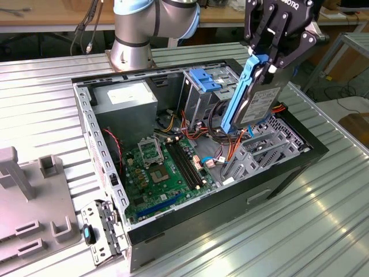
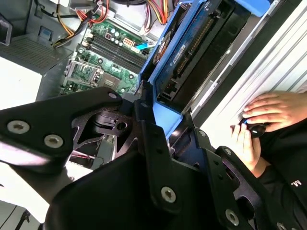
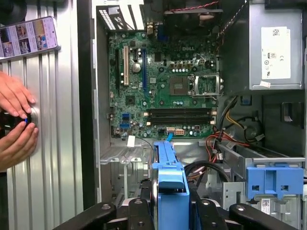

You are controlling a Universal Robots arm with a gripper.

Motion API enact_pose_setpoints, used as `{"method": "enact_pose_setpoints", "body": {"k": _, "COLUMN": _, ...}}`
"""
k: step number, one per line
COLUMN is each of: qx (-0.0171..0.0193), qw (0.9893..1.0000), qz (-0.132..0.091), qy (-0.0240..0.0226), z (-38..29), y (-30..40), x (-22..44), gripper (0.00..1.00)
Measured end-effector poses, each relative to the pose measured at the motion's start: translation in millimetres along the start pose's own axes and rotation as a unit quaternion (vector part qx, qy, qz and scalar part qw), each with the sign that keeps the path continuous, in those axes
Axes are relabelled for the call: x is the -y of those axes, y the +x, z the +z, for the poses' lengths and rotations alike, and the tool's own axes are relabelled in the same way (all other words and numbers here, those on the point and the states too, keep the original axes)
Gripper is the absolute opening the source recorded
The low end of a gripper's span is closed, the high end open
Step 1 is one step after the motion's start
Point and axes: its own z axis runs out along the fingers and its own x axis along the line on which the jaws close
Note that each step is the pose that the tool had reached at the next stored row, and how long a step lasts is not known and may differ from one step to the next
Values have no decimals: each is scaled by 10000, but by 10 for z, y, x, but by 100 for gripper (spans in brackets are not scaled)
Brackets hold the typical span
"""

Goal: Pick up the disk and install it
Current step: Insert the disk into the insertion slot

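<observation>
We see the gripper (image 1: 271, 60) poised above the open computer case (image 1: 190, 228), its fingers pinching the disk (image 1: 259, 104) from both flat sides. The disk hangs clear of the case, steeply tilted and nearly on edge. Its light-blue rail faces the case's interior, and its labelled grey face is turned toward the case wall on the exterior view's right. The disk's lower end sits over the bundle of cables just beside the metal drive cage (image 1: 199, 101), which carries a blue latch (image 1: 203, 79) on top. Whether that end touches anything inside the case we cannot tell. In the second wrist view the black fingers (image 2: 144, 115) clamp the disk (image 2: 184, 52) by its blue bracket, and in the first wrist view the bracket edge of the disk (image 3: 170, 182) stands between the fingers. On the floor of the case lies the green motherboard (image 1: 161, 167), and the grey power supply (image 1: 124, 98) sits in the case's far corner, near the arm's base. Outside the case, a person's hands (image 3: 17, 120) hold a small black object at the ribbed metal table (image 1: 288, 231), with a phone (image 3: 29, 36) lying near them.
</observation>
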Motion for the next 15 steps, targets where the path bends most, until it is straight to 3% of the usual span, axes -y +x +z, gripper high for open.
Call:
{"method": "enact_pose_setpoints", "body": {"k": 6, "qx": 0, "qw": 10000, "qz": 1, "qy": 0, "z": 31, "y": 92, "x": 9, "gripper": 37}}
{"method": "enact_pose_setpoints", "body": {"k": 8, "qx": 2, "qw": 10000, "qz": 1, "qy": 0, "z": 48, "y": 180, "x": 10, "gripper": 37}}
{"method": "enact_pose_setpoints", "body": {"k": 10, "qx": 5, "qw": 10000, "qz": 1, "qy": 0, "z": 54, "y": 198, "x": 12, "gripper": 37}}
{"method": "enact_pose_setpoints", "body": {"k": 15, "qx": 4, "qw": 10000, "qz": -5, "qy": 0, "z": 75, "y": 196, "x": 133, "gripper": 37}}
